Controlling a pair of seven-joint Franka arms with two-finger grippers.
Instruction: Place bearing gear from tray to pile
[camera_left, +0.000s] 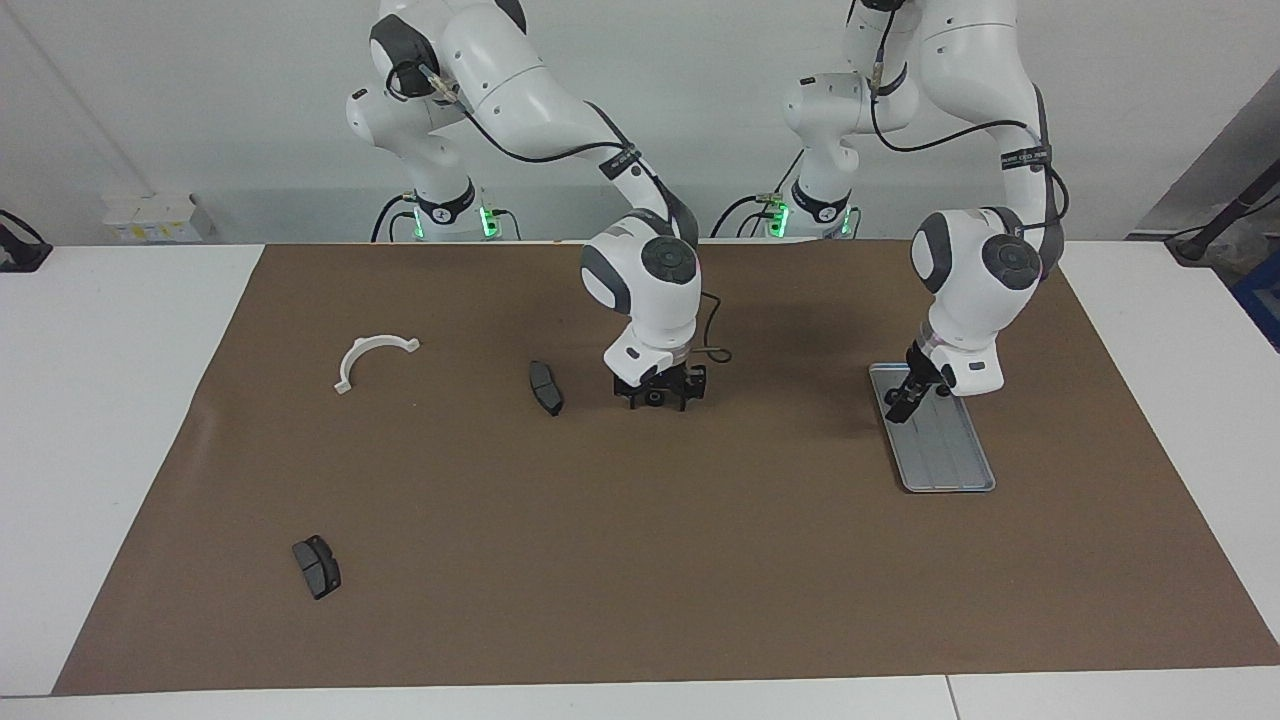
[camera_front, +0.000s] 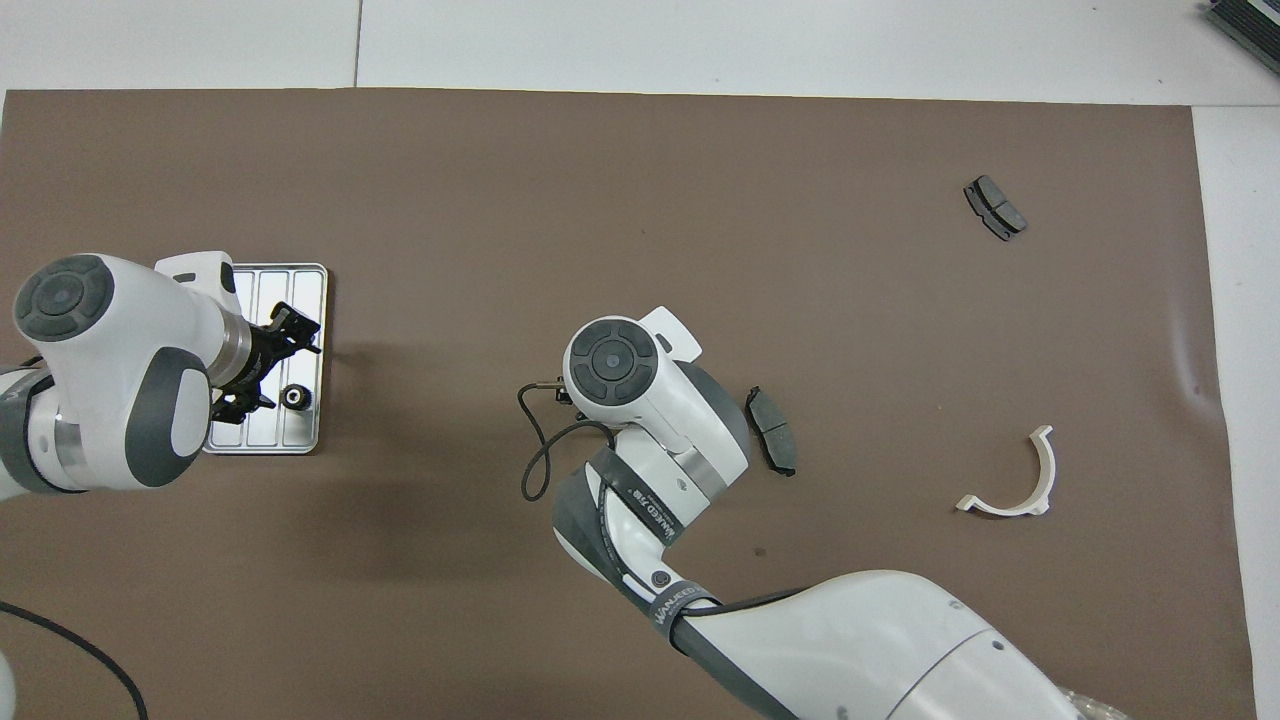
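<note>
Facing view: right gripper (camera_left: 655, 399) straddles bearing gear (camera_left: 653, 397).

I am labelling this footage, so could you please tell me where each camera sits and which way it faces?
Facing view: high across the table, looking at the robots; both arms show, right gripper low over the mat, left gripper over the tray.
Overhead view: high above the robots' end, looking steeply down; wrists and forearms show.
Shared: tray, white bracket, half a turn apart.
</note>
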